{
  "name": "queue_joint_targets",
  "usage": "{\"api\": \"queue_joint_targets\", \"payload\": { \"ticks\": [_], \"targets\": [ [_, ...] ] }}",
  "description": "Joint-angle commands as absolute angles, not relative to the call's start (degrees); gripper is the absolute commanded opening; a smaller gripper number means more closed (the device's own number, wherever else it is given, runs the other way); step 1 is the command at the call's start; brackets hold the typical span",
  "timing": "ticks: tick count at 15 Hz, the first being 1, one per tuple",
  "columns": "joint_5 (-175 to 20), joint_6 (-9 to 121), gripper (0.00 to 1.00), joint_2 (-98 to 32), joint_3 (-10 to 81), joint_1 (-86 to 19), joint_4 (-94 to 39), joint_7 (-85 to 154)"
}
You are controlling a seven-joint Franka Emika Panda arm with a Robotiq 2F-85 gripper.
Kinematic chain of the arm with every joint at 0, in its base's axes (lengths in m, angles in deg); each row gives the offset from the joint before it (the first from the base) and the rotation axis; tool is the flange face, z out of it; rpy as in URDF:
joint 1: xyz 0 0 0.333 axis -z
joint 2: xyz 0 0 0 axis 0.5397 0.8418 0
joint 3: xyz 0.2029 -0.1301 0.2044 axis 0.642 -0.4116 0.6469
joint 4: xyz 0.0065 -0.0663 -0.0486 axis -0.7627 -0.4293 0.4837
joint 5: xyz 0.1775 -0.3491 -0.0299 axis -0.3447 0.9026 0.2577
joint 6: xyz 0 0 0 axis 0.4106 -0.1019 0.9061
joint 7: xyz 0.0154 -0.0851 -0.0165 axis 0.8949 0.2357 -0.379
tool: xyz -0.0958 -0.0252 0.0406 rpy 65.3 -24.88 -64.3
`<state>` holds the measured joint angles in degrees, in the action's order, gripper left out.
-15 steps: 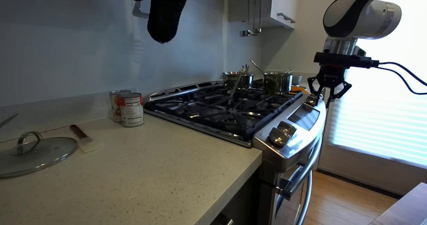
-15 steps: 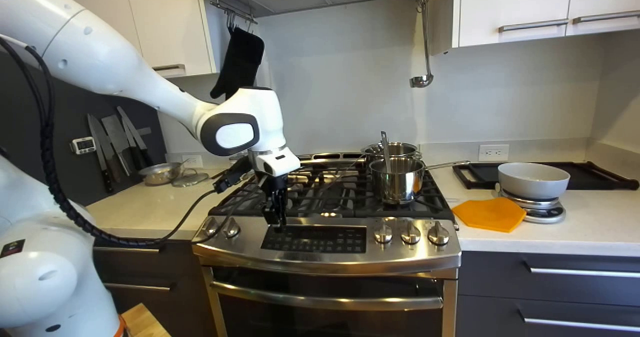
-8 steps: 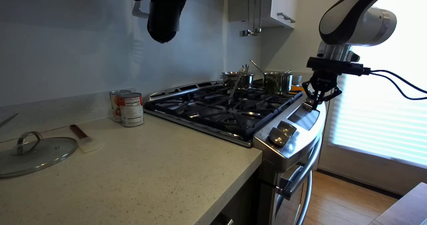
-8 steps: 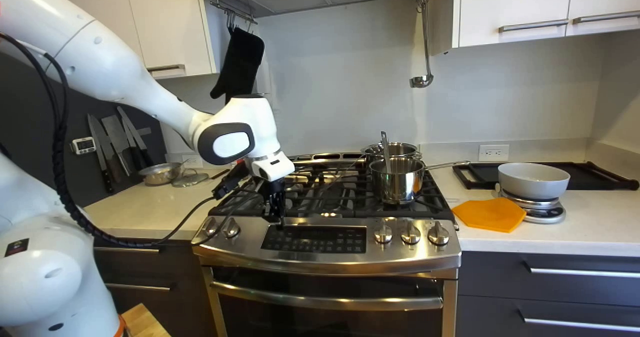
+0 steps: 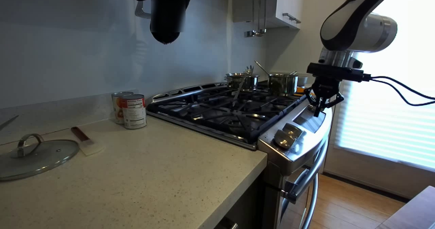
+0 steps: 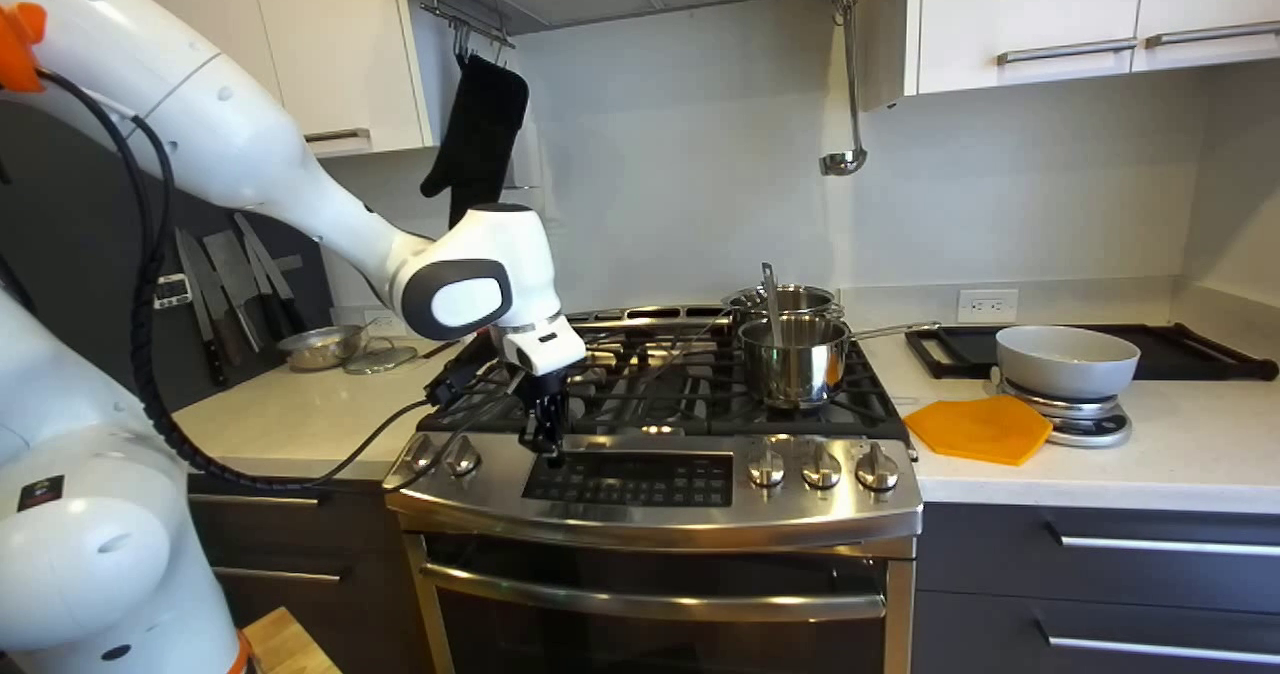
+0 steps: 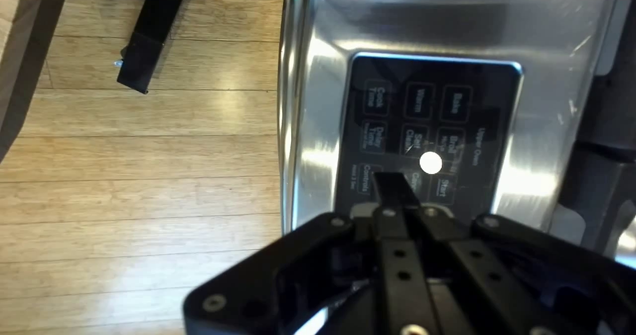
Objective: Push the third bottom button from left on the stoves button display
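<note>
The stove (image 6: 470, 499) stands in both exterior views (image 5: 272, 147), with a black button display (image 6: 640, 479) on its slanted steel front strip. In the wrist view the display's bottom row runs down its left side: Cook Time (image 7: 377, 98), Delay Time (image 7: 373, 137) and Controls (image 7: 364, 178), third from the left. My gripper (image 7: 395, 178) is shut and empty, its tips pointing down just beside the Controls button, towards the display's middle. In both exterior views the gripper (image 5: 317, 113) is over the display's left part (image 6: 553, 459). I cannot tell whether it touches.
Knobs flank the display on the left (image 6: 462, 456) and right (image 6: 820, 466). The oven handle (image 6: 650, 606) runs below. Steel pots (image 6: 797, 369) stand on the black grates (image 5: 238, 111). Cans (image 5: 135, 113) and a glass lid (image 5: 37, 159) are on the counter.
The gripper's fingers were open a second ago and have closed. The gripper has moved left in the first exterior view and lower, to the display's left part.
</note>
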<state>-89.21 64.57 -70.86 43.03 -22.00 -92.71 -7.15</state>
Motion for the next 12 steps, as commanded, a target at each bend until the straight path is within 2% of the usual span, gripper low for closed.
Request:
{"api": "queue_joint_targets", "payload": {
  "ticks": [1,12],
  "targets": [
    [-91.37,62.51,0.00,-70.88,40.88,-22.52,-92.65,-8.21],
    [-88.55,64.60,0.00,-67.39,41.76,-21.66,-92.47,-9.45]
  ]
}}
